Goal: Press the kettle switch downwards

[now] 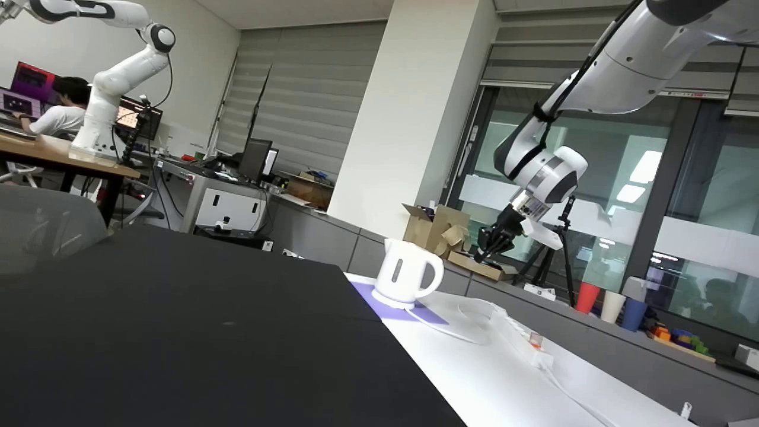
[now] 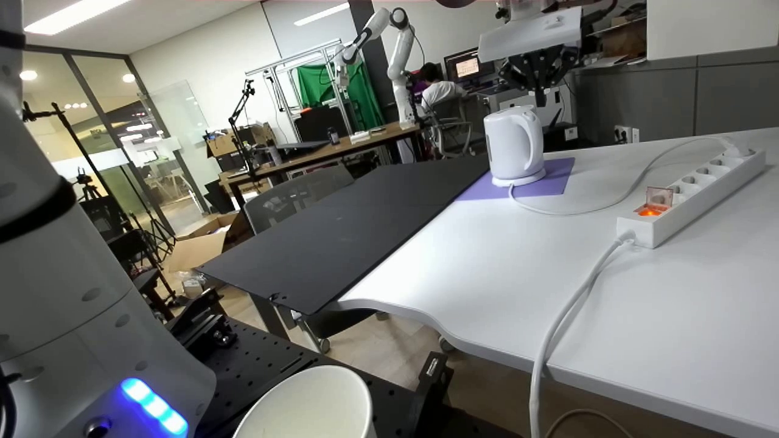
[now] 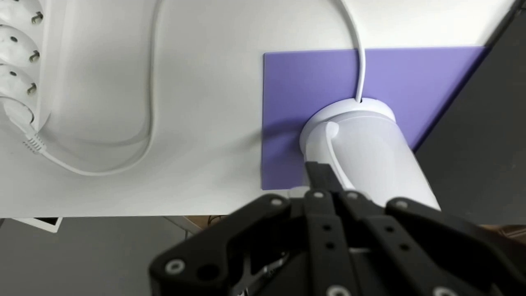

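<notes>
The white kettle point(image 1: 405, 276) stands upright on its base on a purple mat; it also shows in an exterior view point(image 2: 508, 146) and in the wrist view point(image 3: 382, 152). Its loop handle point(image 2: 535, 137) faces the power strip's side. My gripper point(image 2: 540, 100) is shut, fingertips together with nothing between them. In that view its tips appear just above the handle top. It also shows in an exterior view point(image 1: 485, 256), apart from the kettle, and in the wrist view point(image 3: 322, 166), where its fingers cover part of the handle and lid. I cannot make out the switch.
The purple mat point(image 3: 296, 82) lies on the white table point(image 2: 462, 261) beside a black board point(image 2: 365, 225). A white power strip point(image 2: 700, 188) with an orange lit switch lies on the table. The kettle's cord point(image 2: 584, 210) runs to it. Coloured cups point(image 1: 614, 305) stand on a ledge behind.
</notes>
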`<action>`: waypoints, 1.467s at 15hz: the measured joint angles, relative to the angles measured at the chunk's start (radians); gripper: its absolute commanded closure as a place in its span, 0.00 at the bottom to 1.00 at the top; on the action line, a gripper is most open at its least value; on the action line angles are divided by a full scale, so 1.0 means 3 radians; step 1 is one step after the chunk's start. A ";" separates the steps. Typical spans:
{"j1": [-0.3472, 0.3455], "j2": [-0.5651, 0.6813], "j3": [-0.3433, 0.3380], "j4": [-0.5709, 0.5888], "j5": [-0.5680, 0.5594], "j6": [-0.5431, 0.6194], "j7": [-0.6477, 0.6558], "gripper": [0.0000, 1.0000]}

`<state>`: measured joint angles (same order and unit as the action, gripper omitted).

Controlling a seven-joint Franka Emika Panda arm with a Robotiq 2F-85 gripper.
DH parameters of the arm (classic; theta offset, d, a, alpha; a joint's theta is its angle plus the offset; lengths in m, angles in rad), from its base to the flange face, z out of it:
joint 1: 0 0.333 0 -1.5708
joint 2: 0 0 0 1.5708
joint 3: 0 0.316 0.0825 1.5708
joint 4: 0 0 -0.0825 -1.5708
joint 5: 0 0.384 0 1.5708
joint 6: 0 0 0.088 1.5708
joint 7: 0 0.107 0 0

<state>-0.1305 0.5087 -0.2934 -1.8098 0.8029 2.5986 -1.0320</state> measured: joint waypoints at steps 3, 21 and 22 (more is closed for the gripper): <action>-0.0003 0.0000 0.0000 0.0010 0.0000 -0.0005 0.0004 0.99; -0.0711 0.0343 0.1091 0.0336 -0.0263 0.0538 0.0026 1.00; -0.0735 0.0377 0.1131 0.0375 -0.0263 0.0562 0.0026 1.00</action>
<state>-0.3510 0.6220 0.0459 -1.6972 0.7239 2.7673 -1.0241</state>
